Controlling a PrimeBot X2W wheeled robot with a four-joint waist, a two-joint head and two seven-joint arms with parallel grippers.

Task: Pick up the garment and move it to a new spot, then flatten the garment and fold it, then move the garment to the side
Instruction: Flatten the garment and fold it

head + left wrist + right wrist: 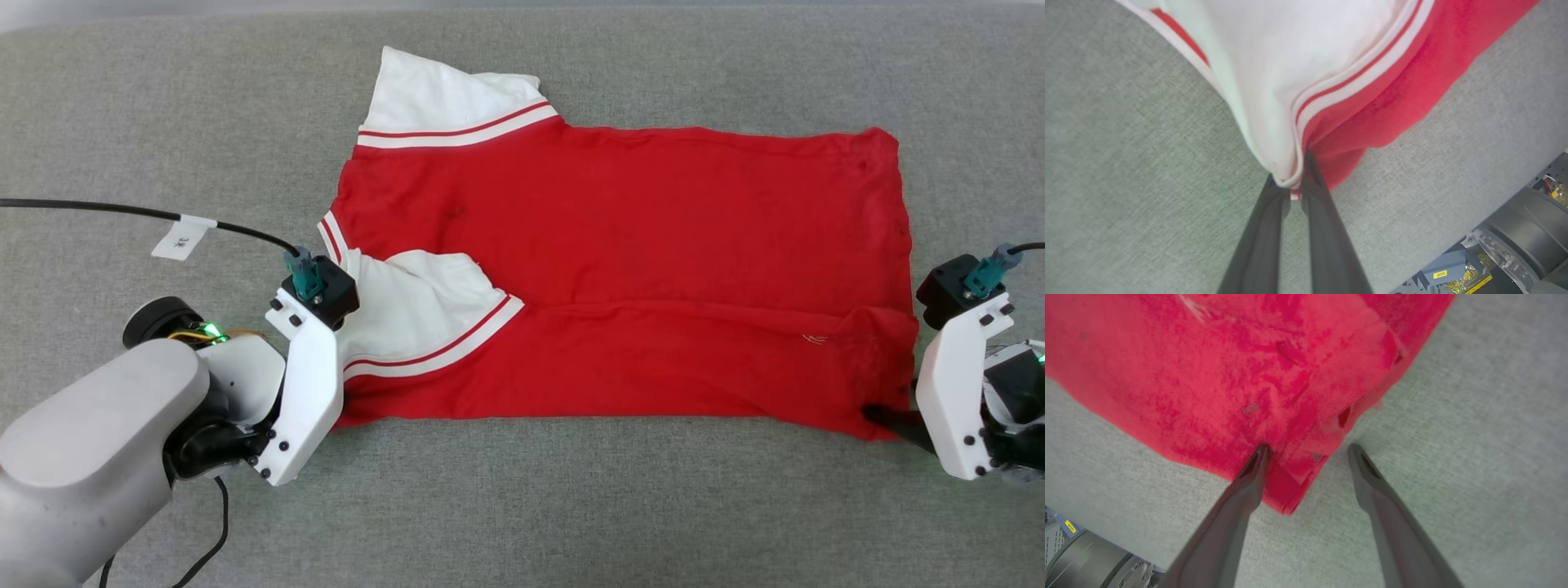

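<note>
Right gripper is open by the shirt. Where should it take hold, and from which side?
Take the garment at its near right hem corner, coming in from the near edge. That corner juts out between the open fingers of the right gripper, where the cloth looks doubled. It also mirrors the near left corner that the left gripper has pinched.

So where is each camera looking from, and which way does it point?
Head view: on the robot's head, looking forward and down at the red shirt on the grey surface; left arm and right arm show at the lower corners.
Left wrist view: on the left wrist, looking along the left gripper, shut on the shirt's white sleeve.
Right wrist view: on the right wrist, looking along the open right gripper at a red corner.
Shared: all three see the shirt.
</note>
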